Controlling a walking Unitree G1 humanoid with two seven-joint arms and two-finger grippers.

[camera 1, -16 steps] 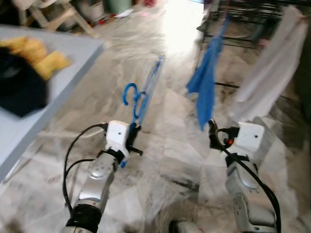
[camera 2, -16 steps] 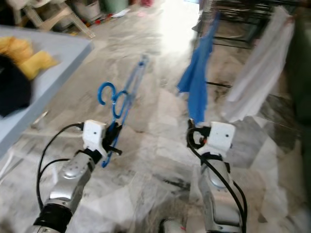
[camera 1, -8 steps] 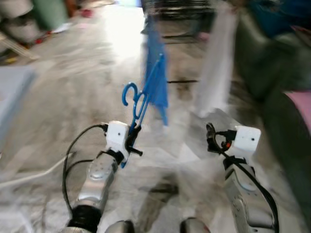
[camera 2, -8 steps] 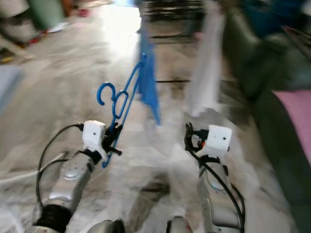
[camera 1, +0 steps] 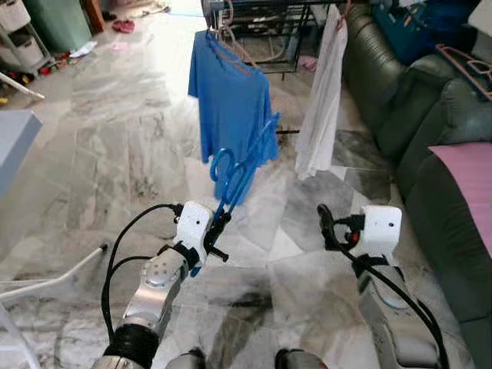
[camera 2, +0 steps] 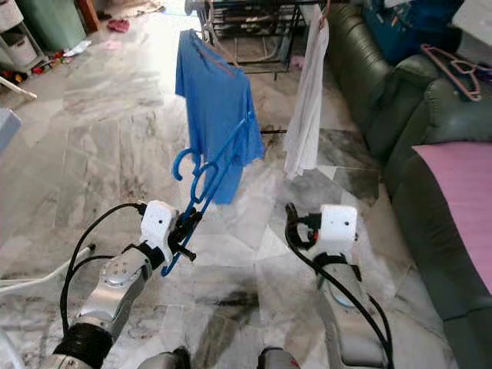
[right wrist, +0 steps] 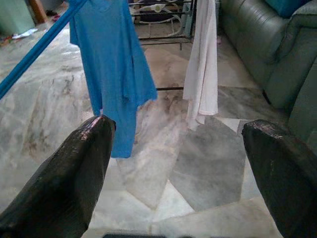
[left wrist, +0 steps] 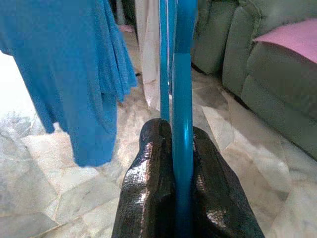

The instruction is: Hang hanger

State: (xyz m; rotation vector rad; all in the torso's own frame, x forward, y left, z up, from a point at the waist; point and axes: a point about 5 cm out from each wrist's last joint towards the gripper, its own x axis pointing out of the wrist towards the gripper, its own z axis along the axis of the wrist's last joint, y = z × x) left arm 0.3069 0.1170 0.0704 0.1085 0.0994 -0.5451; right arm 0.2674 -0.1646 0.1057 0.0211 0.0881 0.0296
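Note:
A blue plastic hanger (camera 1: 244,167) sticks up and forward from my left gripper (camera 1: 217,227), which is shut on its lower bar (left wrist: 182,148). Its hook (camera 2: 188,164) curls at mid height. Ahead stands a dark drying rack (camera 1: 257,31) with a blue T-shirt (camera 1: 229,96) and a white garment (camera 1: 320,92) hanging from it. My right gripper (camera 1: 324,223) is held at the same height, open and empty, its two black fingers (right wrist: 74,178) spread wide in the right wrist view.
A dark green sofa (camera 1: 415,108) with a pink cushion (camera 1: 469,177) runs along the right. A grey table corner (camera 1: 15,142) and a white rod (camera 1: 54,277) lie at the left. Storage bins (camera 1: 19,38) stand at the far left. Marble floor (camera 1: 131,146) stretches ahead to the rack.
The whole view has swung right and steadied: the table has slid off to the left, and the rack, its clothes and the sofa now stand sharp ahead. Both grippers hold as before.

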